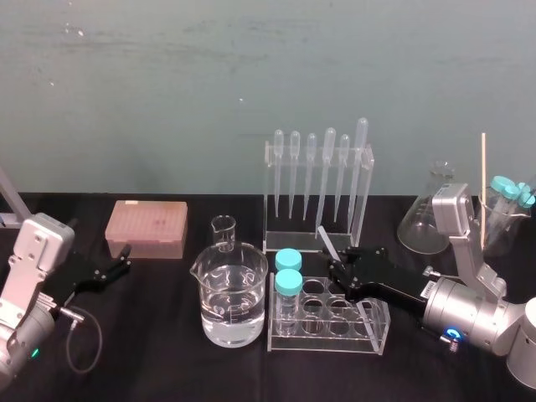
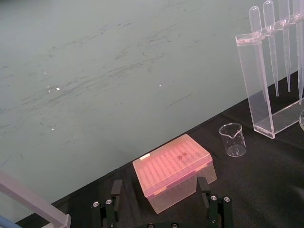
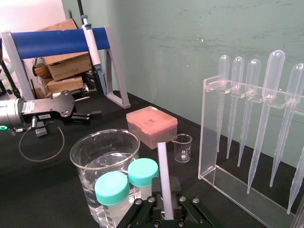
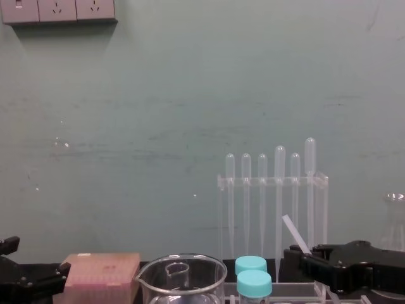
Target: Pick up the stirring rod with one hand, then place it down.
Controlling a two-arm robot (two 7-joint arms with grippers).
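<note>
The stirring rod (image 1: 326, 239) is a thin translucent white stick that slants up out of my right gripper (image 1: 337, 266), just behind the test tube rack. In the right wrist view the rod (image 3: 163, 175) stands between the black fingers (image 3: 142, 209), which are closing around its middle. The chest view shows the rod (image 4: 296, 234) tilted above the right gripper (image 4: 292, 258). Over at the table's left, my left gripper (image 1: 117, 268) rests in front of the pink box with its fingers (image 2: 116, 189) spread and nothing between them.
A large beaker of water (image 1: 230, 293) stands left of the clear tube rack (image 1: 373, 328), which holds two teal-capped tubes (image 1: 288, 283). Behind are a pipette rack (image 1: 318, 180), a small beaker (image 1: 224, 230) and a pink tip box (image 1: 146, 228). A flask (image 1: 429, 213) stands at the right.
</note>
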